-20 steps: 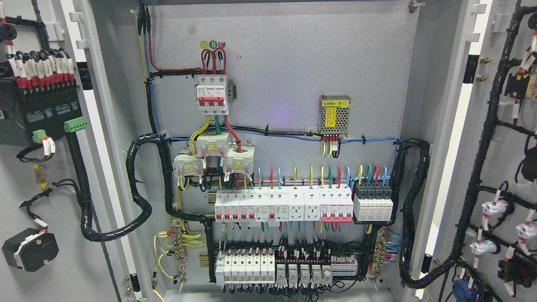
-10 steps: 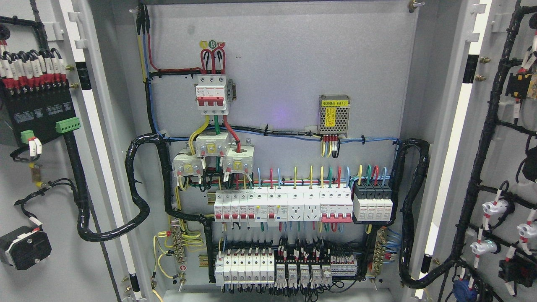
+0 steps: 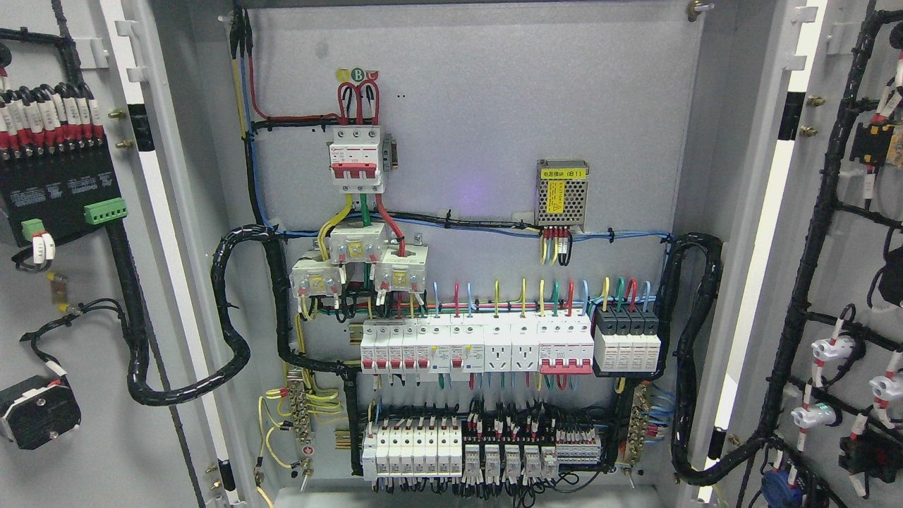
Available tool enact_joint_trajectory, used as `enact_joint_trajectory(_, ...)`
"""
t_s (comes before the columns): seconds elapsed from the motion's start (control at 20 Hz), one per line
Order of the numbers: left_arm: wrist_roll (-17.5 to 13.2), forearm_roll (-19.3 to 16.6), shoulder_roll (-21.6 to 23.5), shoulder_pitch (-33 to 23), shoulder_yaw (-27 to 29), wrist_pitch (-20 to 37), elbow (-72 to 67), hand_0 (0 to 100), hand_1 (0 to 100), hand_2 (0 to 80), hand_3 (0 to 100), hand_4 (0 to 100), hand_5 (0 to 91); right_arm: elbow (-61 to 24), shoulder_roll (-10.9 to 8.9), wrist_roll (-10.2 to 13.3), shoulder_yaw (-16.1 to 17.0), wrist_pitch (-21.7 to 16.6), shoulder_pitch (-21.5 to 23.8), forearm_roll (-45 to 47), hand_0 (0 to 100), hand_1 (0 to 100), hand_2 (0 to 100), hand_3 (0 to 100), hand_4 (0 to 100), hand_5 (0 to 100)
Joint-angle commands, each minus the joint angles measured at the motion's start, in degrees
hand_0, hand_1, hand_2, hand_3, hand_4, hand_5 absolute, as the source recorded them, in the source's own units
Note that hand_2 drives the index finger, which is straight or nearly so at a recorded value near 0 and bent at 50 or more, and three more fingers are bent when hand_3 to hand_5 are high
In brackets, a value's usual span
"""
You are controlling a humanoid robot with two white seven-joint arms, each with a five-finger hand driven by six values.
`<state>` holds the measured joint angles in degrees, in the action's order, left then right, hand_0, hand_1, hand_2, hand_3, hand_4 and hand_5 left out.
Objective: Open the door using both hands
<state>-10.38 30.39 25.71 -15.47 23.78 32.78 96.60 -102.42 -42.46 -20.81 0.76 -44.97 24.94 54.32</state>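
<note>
Between both open doors point(image 3: 92, 317), cabinet point(image 3: 465, 141) wiring and breakers point(image 3: 476, 346) show.

Two doors, both swung open: left door point(image 3: 77, 296), right door point(image 3: 846, 282). One back panel point(image 3: 480, 120) between them.

On the panel I count one big breaker with three red wires on top point(image 3: 358, 159). Three small white blocks point(image 3: 358, 264) cluster below it. One mesh-cased power supply with a yellow label point(image 3: 562, 201). Two white sockets point(image 3: 511, 356) side by side in the middle rail. Four black-topped modules point(image 3: 628, 342) at that rail's right end.

Two thick black cable looms, one at each hinge side: left loom point(image 3: 229, 324), right loom point(image 3: 695, 339).

One black box point(image 3: 56, 190) on the left door, with two green plugs point(image 3: 106, 210). No hand of mine in sight.
</note>
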Motion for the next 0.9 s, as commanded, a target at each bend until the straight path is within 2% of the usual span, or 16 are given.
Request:
enact_joint_trajectory(0.0,0.01,0.11,1.45,1.23,1.97,-2.19,-1.77,0,0,0.0,0,4,0.0,0.38,-2.27,-0.02,1.26,-3.10,0.02,1.32,0,0,0,0,0,0)
enact_joint_trajectory(0.3,0.01,0.11,2.42,4.56,2.06,-5.88,-3.61,0,0,0.0,0,4,0.0,0.82,-2.98,-0.37,1.43,-3.28,0.20,1.41,0,0,0,0,0,0)
enact_joint_trajectory(0.45,0.01,0.20,3.38,6.94,2.32,-9.04,-5.72,0,0,0.0,0,4,0.0,0.82,-2.98,-3.44,1.43,-3.28,0.20,2.10,0,0,0,0,0,0)
enact_joint_trajectory(0.55,0.01,1.42,4.08,8.25,2.24,-10.54,-7.04,0,0,0.0,0,4,0.0,0.91,-2.98,-3.44,1.43,-3.19,0.11,4.12,0,0,0,0,0,0)
enact_joint_trajectory(0.85,-0.08,1.69,4.96,12.91,1.71,-14.94,-10.99,0,0,0.0,0,4,0.0,1.52,-3.42,-3.62,1.52,-3.19,0.02,5.53,0,0,0,0,0,0)
